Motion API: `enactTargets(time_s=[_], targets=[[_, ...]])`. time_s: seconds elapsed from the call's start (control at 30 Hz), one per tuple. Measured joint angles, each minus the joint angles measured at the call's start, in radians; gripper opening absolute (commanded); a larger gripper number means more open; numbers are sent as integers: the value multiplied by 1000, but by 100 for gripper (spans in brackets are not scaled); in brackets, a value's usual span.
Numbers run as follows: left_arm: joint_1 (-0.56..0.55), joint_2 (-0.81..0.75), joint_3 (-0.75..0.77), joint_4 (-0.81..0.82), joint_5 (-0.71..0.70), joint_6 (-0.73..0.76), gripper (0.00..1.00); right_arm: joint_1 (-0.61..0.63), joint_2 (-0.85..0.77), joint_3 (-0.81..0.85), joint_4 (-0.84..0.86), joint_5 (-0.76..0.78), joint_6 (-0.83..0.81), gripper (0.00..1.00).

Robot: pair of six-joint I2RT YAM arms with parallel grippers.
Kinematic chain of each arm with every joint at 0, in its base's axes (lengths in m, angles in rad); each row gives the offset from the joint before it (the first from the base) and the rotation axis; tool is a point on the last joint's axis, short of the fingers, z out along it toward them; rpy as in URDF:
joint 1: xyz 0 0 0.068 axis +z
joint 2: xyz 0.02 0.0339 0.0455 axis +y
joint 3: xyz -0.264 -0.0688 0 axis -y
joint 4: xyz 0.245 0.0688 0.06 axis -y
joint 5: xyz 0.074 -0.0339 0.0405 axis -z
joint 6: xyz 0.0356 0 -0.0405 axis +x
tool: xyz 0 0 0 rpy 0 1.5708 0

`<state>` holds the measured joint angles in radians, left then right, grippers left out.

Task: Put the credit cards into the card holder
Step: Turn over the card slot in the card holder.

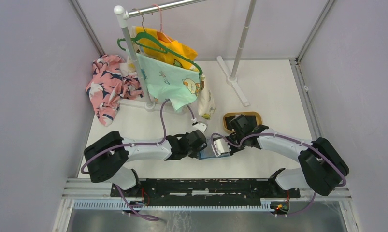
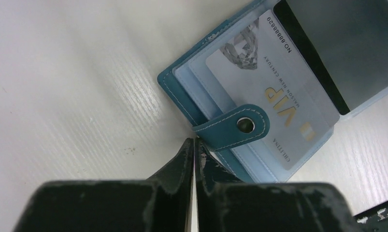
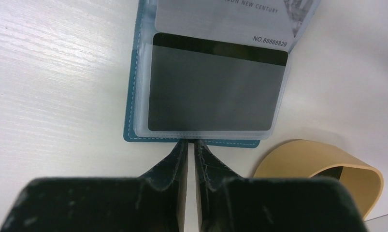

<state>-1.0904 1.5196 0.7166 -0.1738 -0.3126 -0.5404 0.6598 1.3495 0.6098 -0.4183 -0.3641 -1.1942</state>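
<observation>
Lying open on the desk [image 1: 279, 96] between the two arms, the card holder [image 1: 214, 149] is showing a dark card [image 3: 211, 87] sitting in its right clear sleeve and a silver card [image 2: 274, 87] in the left one. The left jaws, beside the snap tab [image 2: 240, 125], and the right jaws are both resting closed, tips at the teal rim; whether either is pinching the cover is unclear. Pinning the cover flat and sliding any further card in squarely is looking wisest. The silver card is reading "VIP", "NEW CENTURY" and "NO.88888829".
</observation>
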Motion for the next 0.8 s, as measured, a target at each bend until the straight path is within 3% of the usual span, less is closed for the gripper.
enactTargets(time_s=[0.2, 0.47, 0.8], targets=[[-9, -131, -45, -15, -3, -4, 33, -46, -24, 0, -9, -8, 0, 26], [-11, -348, -112, 6, 29, -39, 41, -98, -79, 0, -9, -79, 16, 26], [6, -349, -205, 225, 206, -127, 45, -98, -79, 0, -10, -211, 35, 23]])
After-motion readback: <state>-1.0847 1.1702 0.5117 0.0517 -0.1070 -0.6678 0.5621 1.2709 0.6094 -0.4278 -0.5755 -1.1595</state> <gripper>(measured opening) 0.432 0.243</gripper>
